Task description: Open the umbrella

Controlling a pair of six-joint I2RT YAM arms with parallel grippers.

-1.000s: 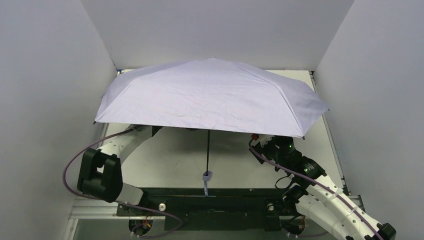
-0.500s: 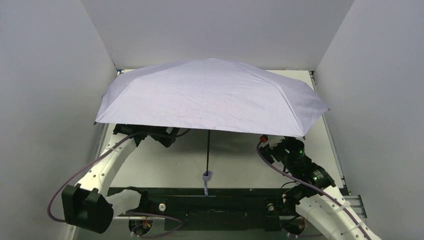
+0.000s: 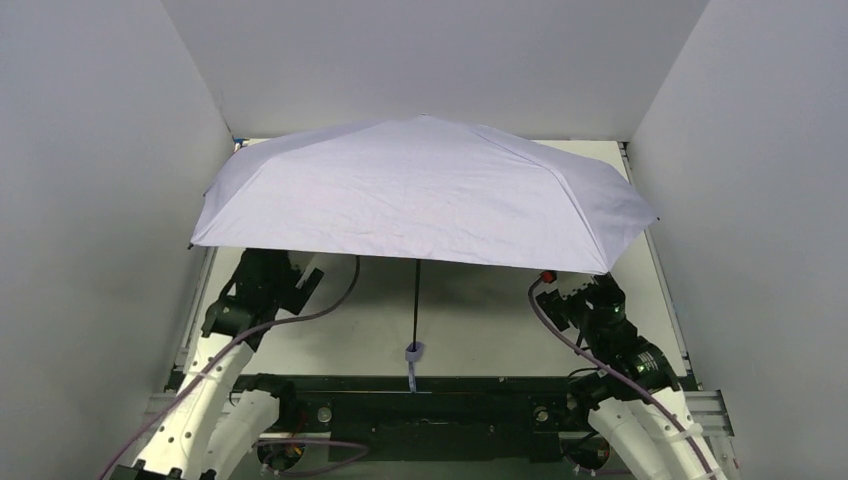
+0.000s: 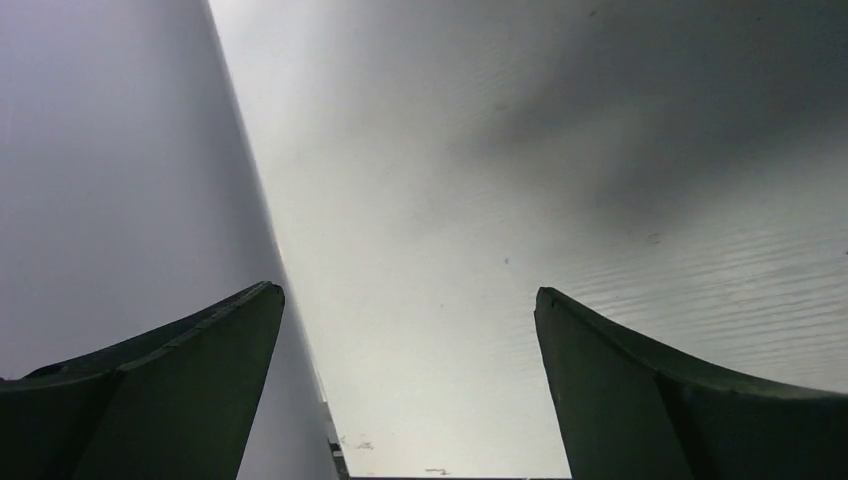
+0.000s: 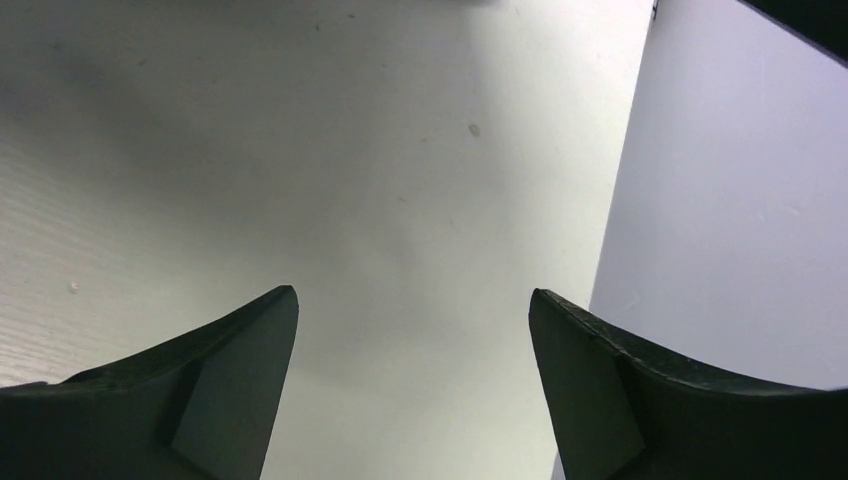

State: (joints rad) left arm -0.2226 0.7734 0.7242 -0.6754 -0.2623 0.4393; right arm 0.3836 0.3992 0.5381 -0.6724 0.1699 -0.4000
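The umbrella stands open in the top view. Its pale lavender canopy spreads over most of the table. Its thin black shaft runs down to the small lavender knob handle, which rests at the near edge with its strap hanging. My left gripper sits below the canopy's near-left edge, apart from the shaft. In the left wrist view it is open and empty over bare table. My right gripper sits below the canopy's near-right edge. In the right wrist view it is open and empty.
White walls close in the table on the left, back and right. The left wall and right wall stand close beside the grippers. A black base rail runs along the near edge.
Both grippers have moved outward toward the side walls. The left gripper has turned. The umbrella has not moved.
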